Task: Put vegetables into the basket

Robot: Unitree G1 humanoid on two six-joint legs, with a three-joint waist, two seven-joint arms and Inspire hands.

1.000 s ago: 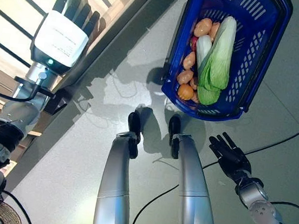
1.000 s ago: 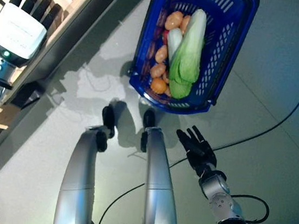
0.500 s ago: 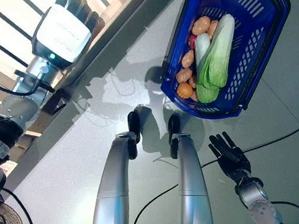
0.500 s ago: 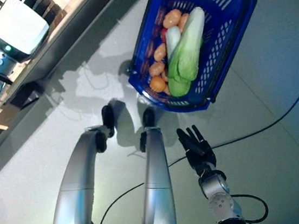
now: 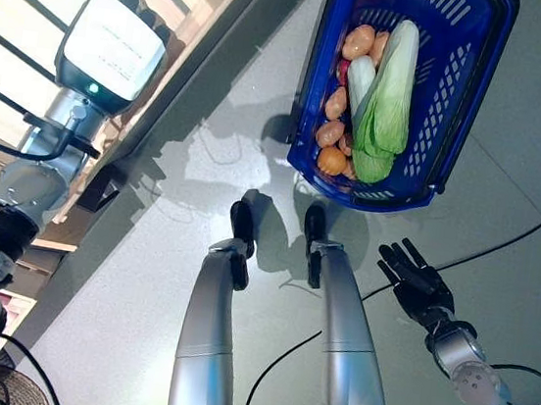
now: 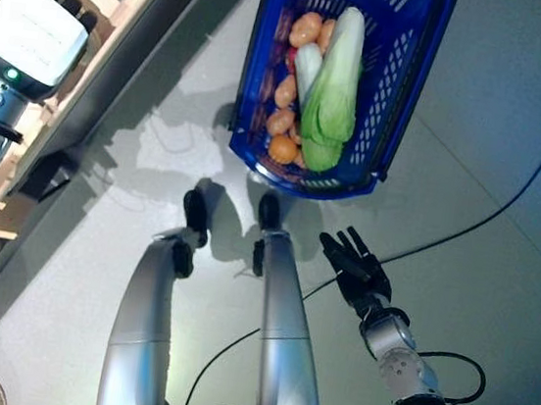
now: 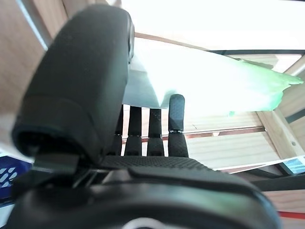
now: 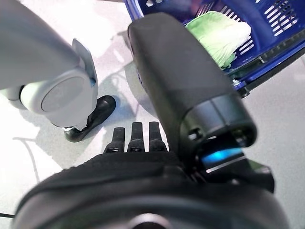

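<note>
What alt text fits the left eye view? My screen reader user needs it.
A blue plastic basket on the grey floor holds a long green-and-white leafy cabbage and small orange-brown vegetables. The left hand reaches up toward wooden shelving; the right hand hangs open, low beside the basket.

I could read no text anywhere. The white cover on the back of my left hand, out at ten o'clock in the head view, carried a few faint grey lines, perhaps print, but too small for me to make out a single letter or number. The blue basket at one o'clock bore no label, brand or sign that I could see, and neither wrist view showed me any writing.
</note>
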